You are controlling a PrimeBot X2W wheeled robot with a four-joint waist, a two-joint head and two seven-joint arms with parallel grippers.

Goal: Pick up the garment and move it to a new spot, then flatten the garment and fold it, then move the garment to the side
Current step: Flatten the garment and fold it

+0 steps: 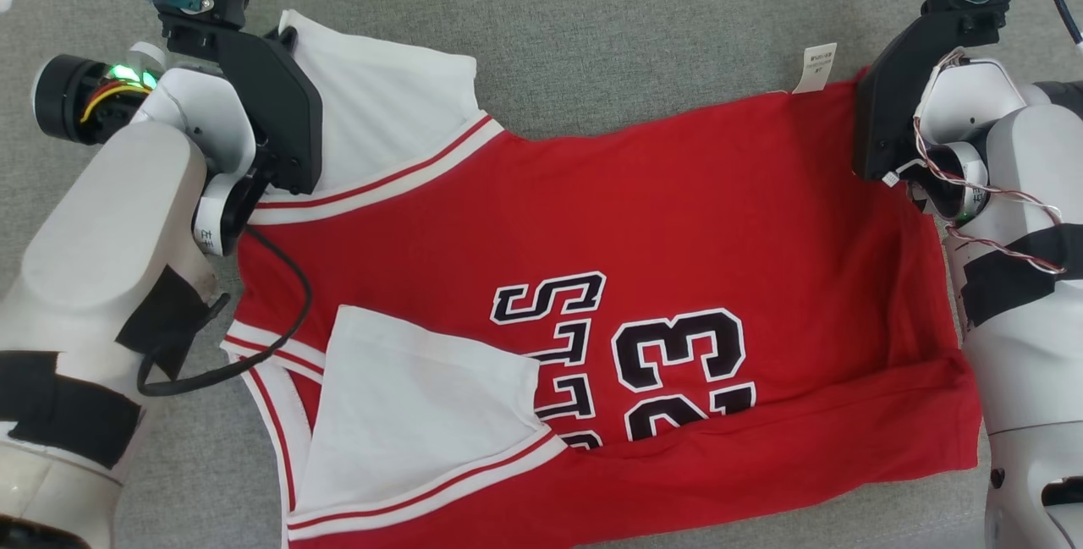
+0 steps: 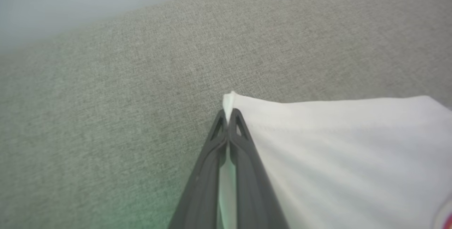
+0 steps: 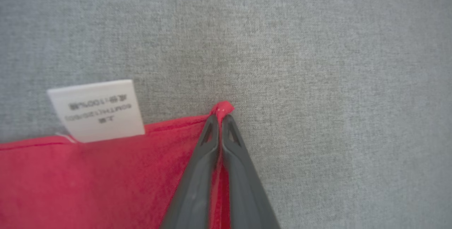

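The garment (image 1: 677, 219) is a red jersey with white sleeves and black "23" lettering, spread sideways on the grey fabric surface, its near edge folded over. In the left wrist view my left gripper (image 2: 228, 116) is shut on the corner of the white sleeve (image 2: 335, 144). In the right wrist view my right gripper (image 3: 219, 119) is shut on the red hem corner (image 3: 222, 109), beside the white care label (image 3: 97, 109). From the head view, the left fingertips show past their wrist and the right fingers are hidden under theirs; the left wrist (image 1: 254, 101) sits over the sleeve and the right wrist (image 1: 897, 118) over the hem corner.
The grey fabric surface (image 1: 609, 24) stretches beyond the jersey at the far side. A black cable (image 1: 279, 312) from my left arm hangs over the jersey's collar end. The care label (image 1: 816, 67) sticks out past the far hem.
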